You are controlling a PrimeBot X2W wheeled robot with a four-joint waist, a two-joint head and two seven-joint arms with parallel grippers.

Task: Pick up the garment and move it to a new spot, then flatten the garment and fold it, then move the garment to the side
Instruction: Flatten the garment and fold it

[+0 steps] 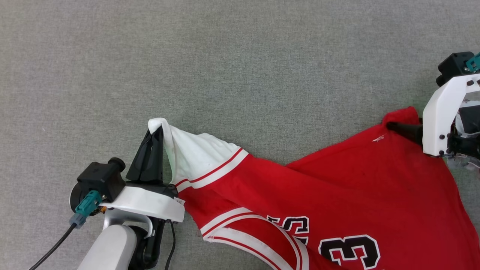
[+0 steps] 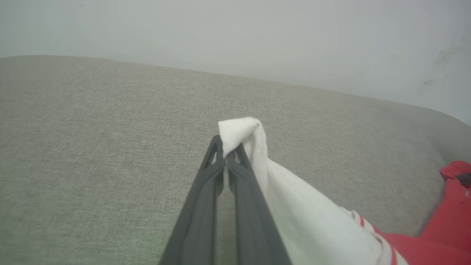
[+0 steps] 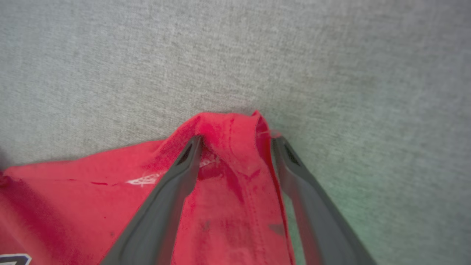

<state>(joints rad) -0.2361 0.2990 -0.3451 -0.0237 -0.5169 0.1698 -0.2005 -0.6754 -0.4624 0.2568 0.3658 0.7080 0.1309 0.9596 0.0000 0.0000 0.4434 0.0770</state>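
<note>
Grey woven fabric surface, rounded far edge, pale scuffed wall beyond it

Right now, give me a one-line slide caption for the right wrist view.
Right gripper open, fingers straddling a raised red corner of the garment on the grey fabric surface.

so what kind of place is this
Likely an indoor test setup for folding clothes: a grey woven cloth-covered surface with a rounded far edge, a plain pale wall behind it, and a red garment lying on it.
</note>
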